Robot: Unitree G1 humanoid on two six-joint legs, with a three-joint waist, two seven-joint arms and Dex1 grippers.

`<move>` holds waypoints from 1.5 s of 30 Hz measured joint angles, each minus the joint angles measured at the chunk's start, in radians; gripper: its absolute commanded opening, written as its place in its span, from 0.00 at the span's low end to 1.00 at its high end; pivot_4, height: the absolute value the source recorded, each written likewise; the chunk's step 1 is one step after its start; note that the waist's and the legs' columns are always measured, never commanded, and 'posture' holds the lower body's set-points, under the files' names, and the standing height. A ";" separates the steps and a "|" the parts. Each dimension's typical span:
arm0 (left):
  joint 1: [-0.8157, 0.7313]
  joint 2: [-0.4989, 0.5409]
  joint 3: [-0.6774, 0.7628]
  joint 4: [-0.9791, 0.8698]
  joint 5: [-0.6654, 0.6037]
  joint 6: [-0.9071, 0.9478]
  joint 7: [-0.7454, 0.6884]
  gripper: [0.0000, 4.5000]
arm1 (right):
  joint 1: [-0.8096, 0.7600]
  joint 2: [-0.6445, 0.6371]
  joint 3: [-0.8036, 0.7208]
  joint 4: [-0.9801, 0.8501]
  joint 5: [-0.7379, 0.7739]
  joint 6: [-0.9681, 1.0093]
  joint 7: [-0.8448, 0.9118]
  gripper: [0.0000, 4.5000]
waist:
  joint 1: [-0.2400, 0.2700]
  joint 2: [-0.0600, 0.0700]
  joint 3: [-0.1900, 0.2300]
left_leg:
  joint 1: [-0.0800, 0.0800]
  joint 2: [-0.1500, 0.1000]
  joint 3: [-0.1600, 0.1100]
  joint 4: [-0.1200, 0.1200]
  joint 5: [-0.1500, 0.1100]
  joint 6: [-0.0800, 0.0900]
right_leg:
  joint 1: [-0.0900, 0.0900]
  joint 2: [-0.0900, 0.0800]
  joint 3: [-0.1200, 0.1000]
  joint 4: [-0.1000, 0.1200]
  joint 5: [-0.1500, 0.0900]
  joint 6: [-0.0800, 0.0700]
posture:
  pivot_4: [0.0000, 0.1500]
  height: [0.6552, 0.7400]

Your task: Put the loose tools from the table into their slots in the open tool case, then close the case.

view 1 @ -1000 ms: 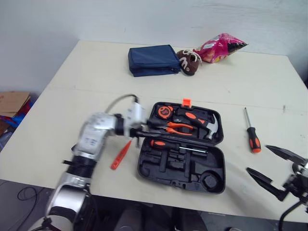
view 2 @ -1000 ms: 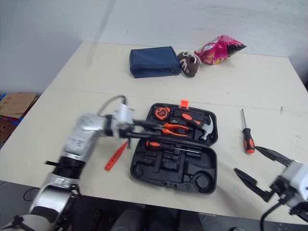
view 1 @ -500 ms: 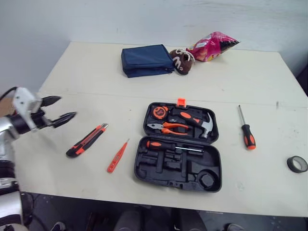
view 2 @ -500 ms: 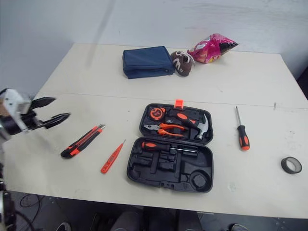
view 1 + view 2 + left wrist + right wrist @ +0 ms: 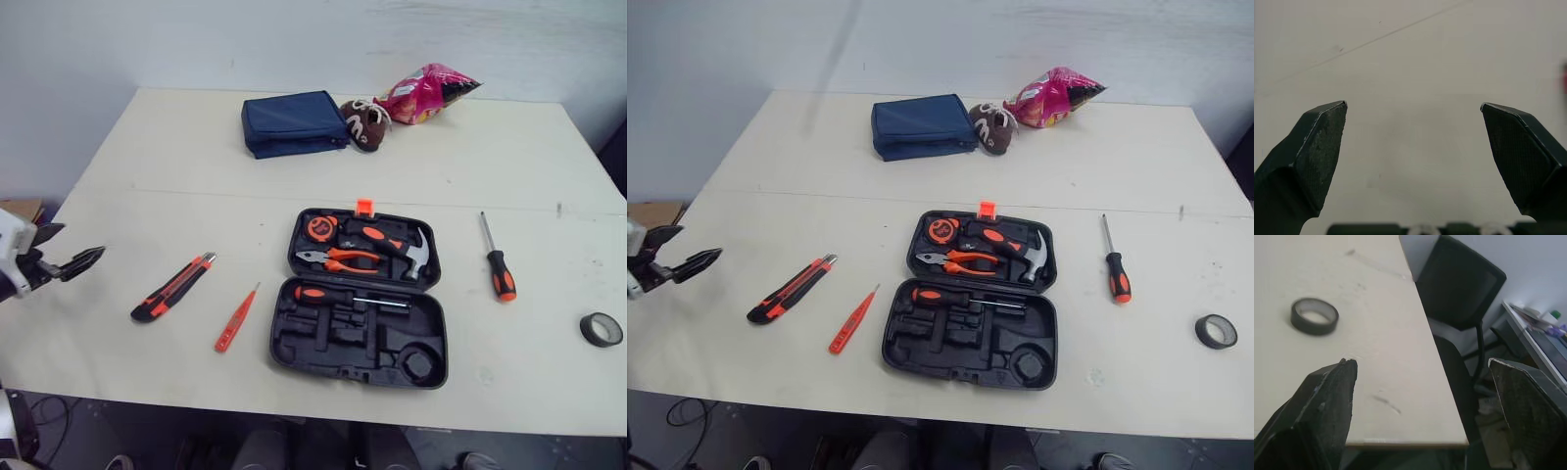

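Note:
The black tool case (image 5: pixel 428 345) lies open mid-table, holding a tape measure, pliers (image 5: pixel 338 259), a hammer (image 5: pixel 407 249) and a screwdriver. Loose on the table are an orange-black utility knife (image 5: pixel 174 287) and a thin orange tester (image 5: pixel 236 319) left of the case, an orange-handled screwdriver (image 5: pixel 498 269) to its right, and a black tape roll (image 5: pixel 601 329) at the far right. My left gripper (image 5: pixel 80 241) hangs open and empty over the table's left edge, well left of the knife. My right gripper (image 5: pixel 1421 362) is open and empty near the table's right edge, with the tape roll (image 5: pixel 1314 316) ahead of it.
A blue pouch (image 5: pixel 292 122), a brown plush shoe (image 5: pixel 364 122) and a pink snack bag (image 5: pixel 426 91) lie at the table's far side. A black chair (image 5: pixel 1459 289) stands just past the table's right edge. A cardboard box (image 5: pixel 20 208) sits on the floor at the left.
My left gripper has swung from the case's left rim out to the table's left edge, uncovering the utility knife. The right gripper has drawn back from the front right corner. The camera has shifted slightly.

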 measured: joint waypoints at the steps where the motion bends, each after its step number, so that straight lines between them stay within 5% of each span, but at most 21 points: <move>1: -0.002 -0.007 0.000 -0.022 -0.006 0.014 -0.014 0.99 | -0.002 0.003 0.014 -0.041 0.005 0.022 -0.013 1.00 | 0.000 0.000 0.000 | 0.000 0.000 0.001 0.000 0.000 0.000 | -0.001 0.000 0.000 0.001 0.000 0.000 | 1.00 1.00; 6: -0.006 -0.103 -0.040 -0.297 -0.065 0.132 -0.097 0.99 | -0.011 0.032 0.179 -0.471 0.058 0.283 -0.173 1.00 | 0.001 0.000 0.000 | -0.001 0.001 0.003 0.002 0.000 0.000 | -0.002 0.001 0.002 0.003 0.000 0.000 | 1.00 1.00; 10: 0.002 -0.187 -0.112 -0.568 -0.133 0.278 -0.130 0.99 | 0.026 -0.118 0.333 -0.823 0.038 0.692 -0.400 1.00 | 0.003 0.000 0.000 | -0.006 0.001 0.004 0.003 0.001 0.000 | -0.007 0.002 0.004 0.005 0.000 0.000 | 1.00 1.00; 14: 0.016 -0.237 -0.178 -0.771 -0.195 0.417 -0.145 0.99 | -0.041 -0.188 0.362 -0.969 0.120 0.983 -0.554 1.00 | 0.008 -0.002 0.000 | -0.013 0.001 0.003 0.004 0.002 0.000 | -0.014 0.003 0.003 0.005 0.000 0.000 | 1.00 1.00; 23: 0.041 -0.336 -0.289 -1.087 -0.288 0.572 -0.156 0.99 | -0.353 -0.243 0.442 -0.893 0.240 1.390 -0.780 1.00 | 0.007 -0.003 0.000 | -0.016 -0.001 0.003 0.007 0.005 0.003 | -0.014 0.002 0.003 0.004 0.002 0.003 | 1.00 1.00; 38: 0.065 -0.327 -0.354 -1.267 -0.365 0.730 -0.152 0.99 | -0.788 -0.282 0.663 -0.525 0.105 1.577 -0.760 1.00 | 0.004 -0.003 0.000 | -0.018 -0.002 0.001 0.006 0.005 0.004 | -0.014 0.003 0.001 0.003 0.002 0.003 | 1.00 1.00; 41: 0.062 -0.341 -0.357 -1.285 -0.366 0.729 -0.140 1.00 | -0.833 -0.278 0.704 -0.467 0.053 1.556 -0.743 0.82 | 0.004 -0.004 0.000 | -0.018 -0.002 0.001 0.007 0.005 0.004 | -0.014 0.003 0.001 0.002 0.002 0.004 | 1.00 1.00; 45: 0.062 -0.341 -0.375 -1.295 -0.365 0.730 -0.139 1.00 | -0.856 -0.264 0.728 -0.459 0.021 1.551 -0.718 0.39 | 0.003 -0.005 -0.001 | -0.018 -0.002 0.001 0.007 0.005 0.004 | -0.013 0.003 0.001 0.003 0.002 0.004 | 1.00 1.00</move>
